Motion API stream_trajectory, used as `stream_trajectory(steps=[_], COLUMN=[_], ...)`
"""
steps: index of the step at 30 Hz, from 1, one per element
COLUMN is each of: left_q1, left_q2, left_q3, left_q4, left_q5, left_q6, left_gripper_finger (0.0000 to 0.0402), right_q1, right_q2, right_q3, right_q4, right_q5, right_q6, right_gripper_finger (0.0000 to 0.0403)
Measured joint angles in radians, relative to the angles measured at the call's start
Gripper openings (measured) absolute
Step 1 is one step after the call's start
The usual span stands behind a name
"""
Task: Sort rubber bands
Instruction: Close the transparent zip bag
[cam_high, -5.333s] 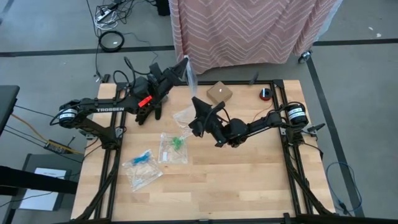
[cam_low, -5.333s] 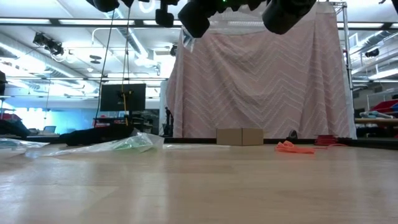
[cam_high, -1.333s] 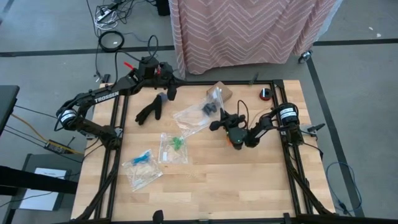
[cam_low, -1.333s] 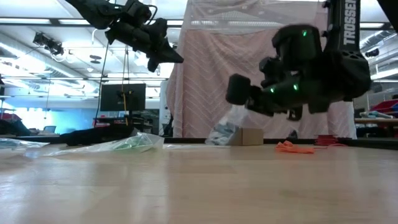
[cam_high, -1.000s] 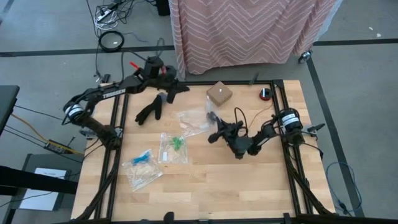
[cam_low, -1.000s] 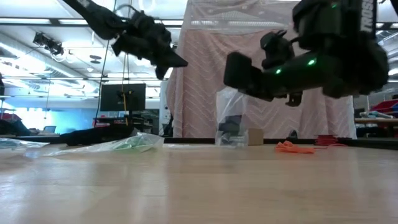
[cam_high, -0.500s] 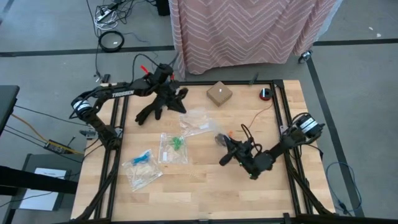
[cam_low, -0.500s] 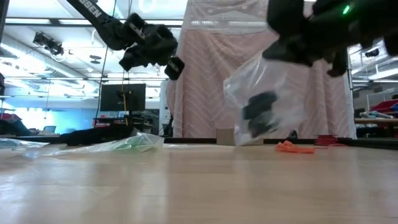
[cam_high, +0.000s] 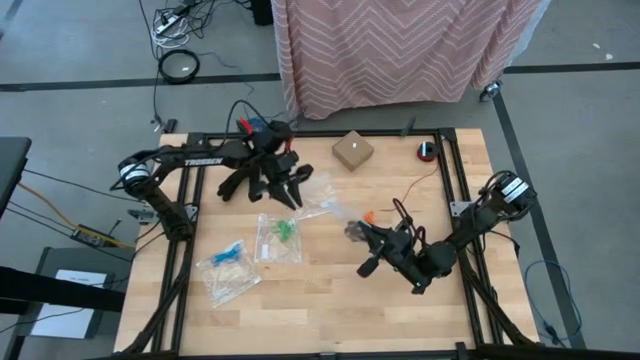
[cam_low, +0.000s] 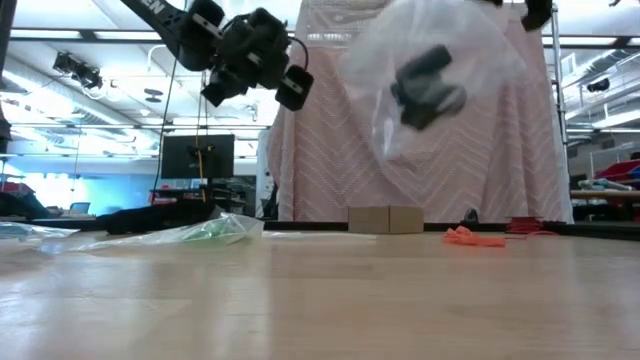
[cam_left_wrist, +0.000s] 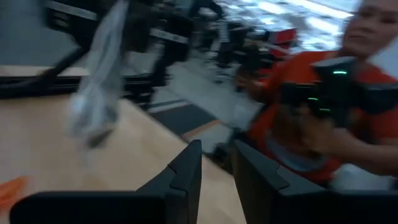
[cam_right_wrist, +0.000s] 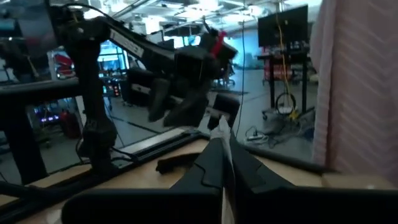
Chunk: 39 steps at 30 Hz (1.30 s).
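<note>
**Sorting mostly bagged, orange bands left**

Lying left on the desk (cam_high: 330, 300): blue bag (cam_high: 228, 268), green bag (cam_high: 278, 238). Left gripper (cam_high: 287, 188) is hanging with fingers apart, empty. Right gripper (cam_high: 362, 243) is clamping the black-band bag (cam_low: 430, 85) aloft. Orange rubber bands (cam_low: 474, 237) are lying loose, unbagged.

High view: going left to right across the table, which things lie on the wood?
Bag with blue bands → bag with green bands → cardboard box → orange bands → small red and black object.
</note>
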Motion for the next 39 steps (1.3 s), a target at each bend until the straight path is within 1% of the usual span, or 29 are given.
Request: stream_trajectory(steps=[3, 4, 7, 11, 17, 19, 21, 24, 26, 27, 29, 31, 32, 34, 36, 38, 39], left_q1=[-0.008, -0.010, -0.026, -0.045, -0.061, -0.058, -0.044, -0.006, 0.029, 0.050, 0.097, 0.153, 0.184, 0.237, 0.277, 0.302, 0.311], left_q2=[0.016, 0.022, 0.037, 0.058, 0.066, 0.054, 0.034, 0.009, 0.005, 0.005, 0.004, 0.003, 0.004, 0.004, 0.004, 0.004, -0.010], left_q3=[0.000, 0.000, 0.000, 0.000, 0.000, 0.005, 0.014, 0.017, 0.017, 0.017, -0.003, -0.052, -0.090, -0.189, -0.314, -0.438, -0.484], left_q4=[-0.011, -0.013, -0.011, -0.006, 0.065, 0.107, 0.177, 0.291, 0.342, 0.359, 0.415, 0.530, 0.629, 0.910, 1.261, 1.564, 1.572], left_q5=[0.089, 0.104, 0.106, 0.108, 0.109, 0.089, -0.022, -0.329, -0.473, -0.502, -0.493, -0.458, -0.440, -0.440, -0.484, -0.595, -0.651], left_q6=[0.034, 0.036, 0.061, 0.114, 0.115, 0.075, -0.031, -0.267, -0.386, -0.427, -0.482, -0.581, -0.641, -0.808, -0.975, -1.112, -1.124], left_gripper_finger=[0.0097, 0.0097, 0.0097, 0.0097, 0.0096, 0.0093, 0.0087, 0.0077, 0.0069, 0.0065, 0.0057, 0.0050, 0.0046, 0.0041, 0.0037, 0.0034, 0.0033], right_q1=[0.000, 0.000, 0.000, 0.000, -0.002, -0.007, -0.012, -0.018, -0.020, -0.020, -0.020, -0.020, -0.020, -0.026, -0.042, -0.065, -0.077], right_q2=[-0.002, -0.002, -0.003, -0.003, -0.003, -0.003, -0.003, -0.003, -0.003, -0.003, -0.003, -0.003, -0.005, -0.008, -0.010, -0.015, -0.020], right_q3=[0.039, 0.051, 0.085, 0.111, 0.111, 0.111, 0.111, 0.111, 0.111, 0.111, 0.111, 0.111, 0.111, 0.111, 0.111, 0.111, 0.111], right_q4=[0.000, 0.000, 0.000, 0.000, -0.001, -0.001, 0.000, -0.001, 0.000, -0.001, 0.000, -0.001, -0.002, 0.001, -0.002, 0.001, 0.001], right_q5=[-0.031, -0.050, -0.087, -0.088, -0.083, -0.083, -0.088, -0.091, -0.108, -0.118, -0.128, -0.135, -0.135, -0.148, -0.191, -0.251, -0.275], right_q6=[-0.061, -0.079, -0.118, -0.170, -0.203, -0.214, -0.220, -0.222, -0.232, -0.238, -0.253, -0.268, -0.271, -0.274, -0.282, -0.281, -0.282], right_gripper_finger=[0.0000, 0.0000, 0.0000, 0.0000, 0.0000, 0.0000, 0.0000, 0.0000, 0.0000, 0.0000, 0.0000, 0.0000, 0.0000, 0.0000, 0.0000, 0.0000, 0.0000])
